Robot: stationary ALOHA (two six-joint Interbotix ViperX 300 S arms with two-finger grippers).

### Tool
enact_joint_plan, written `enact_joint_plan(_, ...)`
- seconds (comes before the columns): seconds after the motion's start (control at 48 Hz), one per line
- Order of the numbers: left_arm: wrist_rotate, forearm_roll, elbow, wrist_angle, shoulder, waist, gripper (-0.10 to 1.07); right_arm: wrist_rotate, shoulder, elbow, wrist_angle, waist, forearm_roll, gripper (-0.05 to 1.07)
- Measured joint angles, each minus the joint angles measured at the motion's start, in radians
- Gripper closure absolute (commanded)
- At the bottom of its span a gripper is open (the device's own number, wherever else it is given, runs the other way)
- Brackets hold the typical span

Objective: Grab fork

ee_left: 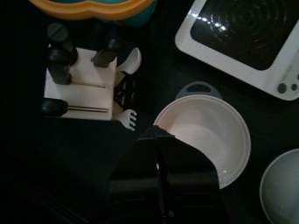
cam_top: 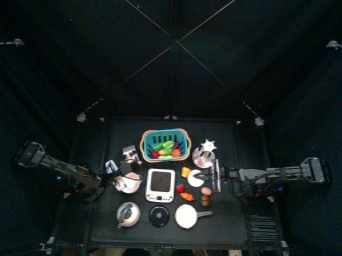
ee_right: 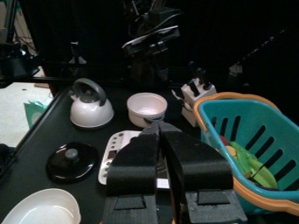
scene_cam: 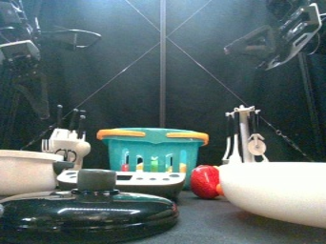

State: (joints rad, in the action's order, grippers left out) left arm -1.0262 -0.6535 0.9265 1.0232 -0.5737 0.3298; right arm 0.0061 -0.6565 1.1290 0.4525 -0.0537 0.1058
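White fork (ee_left: 128, 116) pokes out of the cutlery holder (ee_left: 82, 87), and the left gripper (ee_left: 156, 133), jaws nearly closed and empty, could knock the holder over.

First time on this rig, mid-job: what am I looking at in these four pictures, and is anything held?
Two black robot arms work at a small black table. One picture looks straight down, one looks level from the table's front edge, and one comes from each wrist. The left tool hangs near a white holder with the white fork, beside a white bowl. The right tool rests shut, facing past the teal basket. Neither holds anything.
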Motion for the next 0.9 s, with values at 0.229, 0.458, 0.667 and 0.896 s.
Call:
enact_joint_plan(0.229,-0.003,0.034,0.02,-0.032,0.011,0.005,0.41,0.002,0.005,0.0,0.0,-0.002,0.0,1.01)
enact_joint_plan(0.458,-0.003,0.032,0.064,-0.06,0.011,0.005,0.39,0.002,0.017,0.003,0.0,-0.002,-0.002,1.01)
enact_joint_plan(0.667,-0.003,-0.011,0.074,-0.06,0.012,0.005,0.37,0.002,0.031,0.003,0.0,-0.002,0.0,1.01)
enact_joint_plan(0.896,-0.003,-0.055,0.074,-0.064,0.012,0.005,0.22,0.002,0.038,0.003,0.0,-0.002,0.0,1.01)
